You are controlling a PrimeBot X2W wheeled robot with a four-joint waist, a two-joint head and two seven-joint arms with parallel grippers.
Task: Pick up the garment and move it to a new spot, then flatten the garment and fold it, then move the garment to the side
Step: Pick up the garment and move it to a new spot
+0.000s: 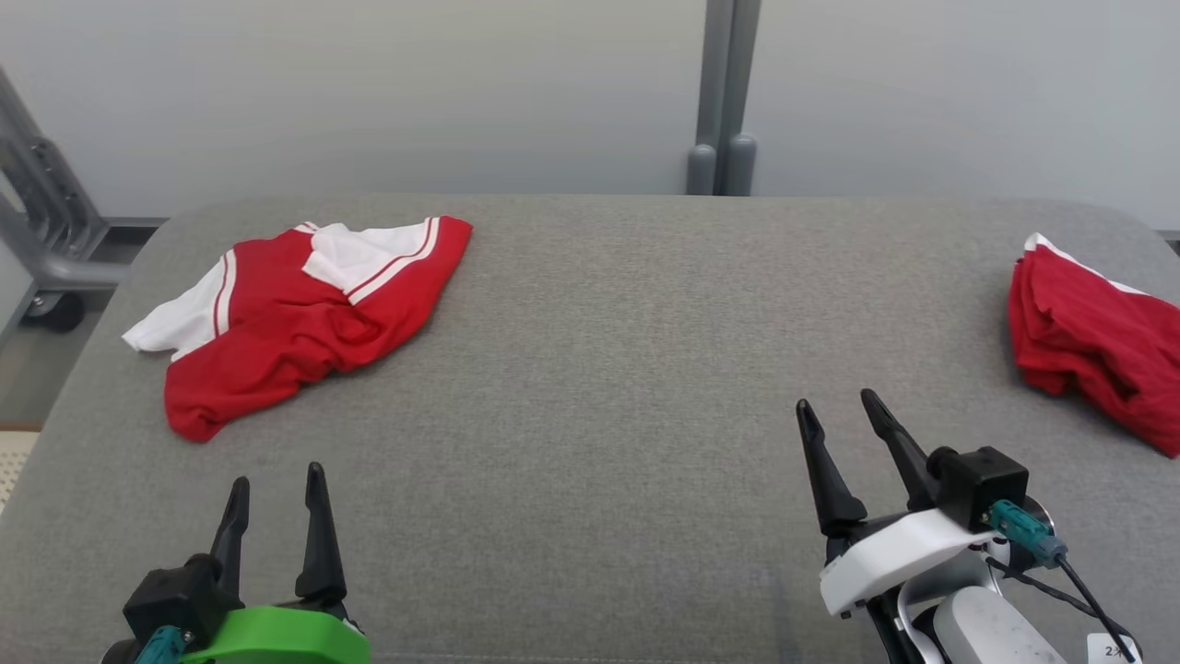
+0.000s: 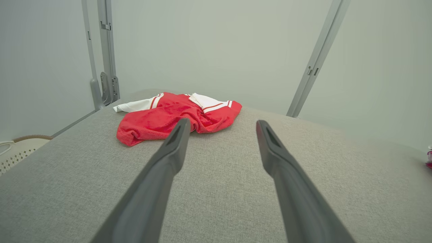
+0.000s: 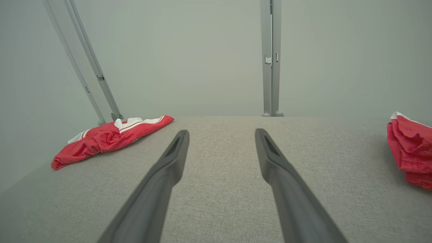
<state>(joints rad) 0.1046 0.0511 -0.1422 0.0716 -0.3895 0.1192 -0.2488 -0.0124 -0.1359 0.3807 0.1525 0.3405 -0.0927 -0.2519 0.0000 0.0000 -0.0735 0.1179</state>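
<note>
Pointing forward | left gripper [image 1: 278, 473] agape | right gripper [image 1: 836, 397] agape, tilted left

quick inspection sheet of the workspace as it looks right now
surface: grey fabric tabletop, no stains seen
job's things: red and white garment crumpled at the far left, untouched
clutter: second red garment folded at the right edge
end effectors: left end effector open, empty; right end effector open, empty; both apart from the garments
cables: teal-plugged cable at the right wrist, off the cloth
surroundings: pale wall, grey posts, caster wheel on the floor at left
</note>
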